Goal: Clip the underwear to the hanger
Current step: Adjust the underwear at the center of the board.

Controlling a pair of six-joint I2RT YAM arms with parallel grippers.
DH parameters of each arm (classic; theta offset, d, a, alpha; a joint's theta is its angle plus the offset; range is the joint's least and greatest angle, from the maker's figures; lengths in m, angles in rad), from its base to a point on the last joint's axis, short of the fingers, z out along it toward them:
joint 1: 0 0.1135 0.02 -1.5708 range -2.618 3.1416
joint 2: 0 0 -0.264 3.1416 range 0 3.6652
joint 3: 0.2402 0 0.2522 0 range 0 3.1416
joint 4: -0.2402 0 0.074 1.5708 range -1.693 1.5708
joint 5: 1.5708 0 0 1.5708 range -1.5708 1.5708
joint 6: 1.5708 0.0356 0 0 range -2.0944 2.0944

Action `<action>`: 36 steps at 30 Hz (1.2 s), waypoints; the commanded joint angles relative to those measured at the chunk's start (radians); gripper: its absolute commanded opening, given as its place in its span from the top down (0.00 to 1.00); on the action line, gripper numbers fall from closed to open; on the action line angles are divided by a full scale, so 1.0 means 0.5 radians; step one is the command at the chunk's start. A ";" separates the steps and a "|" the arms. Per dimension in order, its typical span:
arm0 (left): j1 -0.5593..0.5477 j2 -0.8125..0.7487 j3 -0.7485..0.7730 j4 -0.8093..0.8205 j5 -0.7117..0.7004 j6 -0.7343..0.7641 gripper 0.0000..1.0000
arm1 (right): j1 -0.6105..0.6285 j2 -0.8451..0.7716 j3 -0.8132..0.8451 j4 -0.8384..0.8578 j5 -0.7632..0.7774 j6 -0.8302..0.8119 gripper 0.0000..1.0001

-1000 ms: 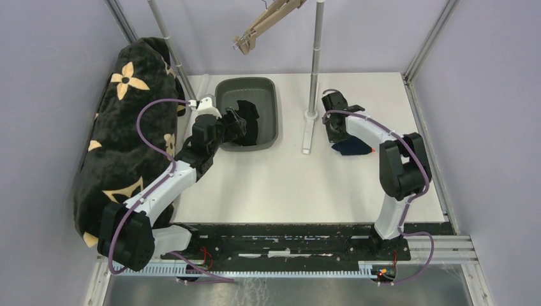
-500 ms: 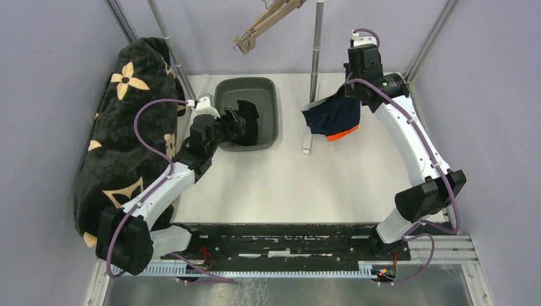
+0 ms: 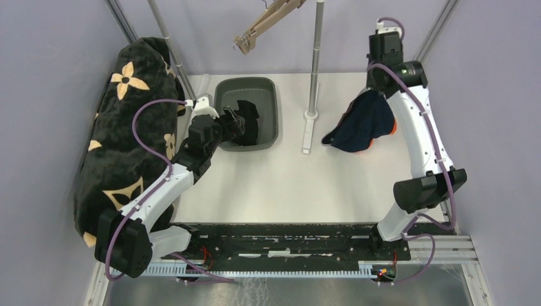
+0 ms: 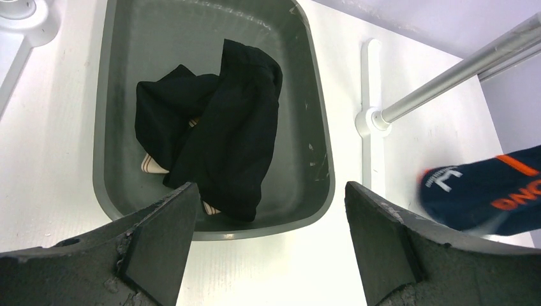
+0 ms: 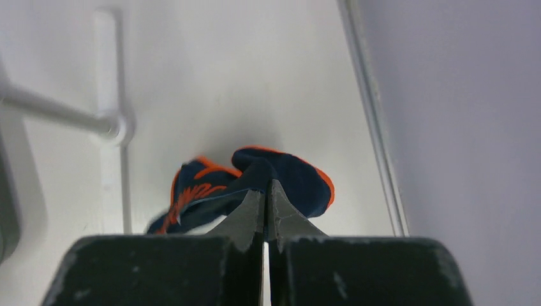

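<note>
White arms [image 3: 161, 191], black joints [image 3: 424, 191], purple cables [image 3: 134, 127]

Soft cloth underwear [image 3: 360, 124]; matt grey plastic tub [image 4: 300, 115]; glossy metal pole [image 3: 315, 57]; hanger [image 3: 265, 22] seemingly wood.

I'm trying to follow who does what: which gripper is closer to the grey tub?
Left. The left gripper hangs open right above the near rim of the tub. The right gripper is far off to the side, beyond the pole, shut on the navy underwear.
</note>
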 commanded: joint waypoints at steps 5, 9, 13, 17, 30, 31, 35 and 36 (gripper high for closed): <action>-0.003 0.105 0.047 0.066 0.020 -0.021 0.09 | -0.261 0.417 0.987 -0.192 0.173 -0.084 1.00; -0.003 0.126 0.054 0.071 0.026 -0.019 0.09 | -0.287 0.546 1.298 -0.183 0.147 -0.058 1.00; -0.005 0.101 0.042 0.071 0.016 -0.013 0.09 | -0.290 0.356 0.922 0.027 0.191 0.030 1.00; -0.005 0.082 0.031 0.071 0.013 -0.013 0.09 | -0.290 0.015 0.392 0.265 0.150 0.114 1.00; -0.005 0.050 0.013 0.071 0.003 -0.008 0.09 | -0.290 -0.426 -0.124 0.507 -0.070 0.175 1.00; -0.005 0.052 0.013 0.074 0.003 -0.007 0.09 | -0.290 -0.419 -0.142 0.531 -0.082 0.179 1.00; -0.004 0.087 0.022 0.088 0.004 -0.007 0.09 | -0.290 -0.358 -0.217 0.674 -0.093 0.199 1.00; -0.004 0.097 0.025 0.092 0.001 -0.007 0.09 | -0.290 -0.319 -0.220 0.707 -0.090 0.207 1.00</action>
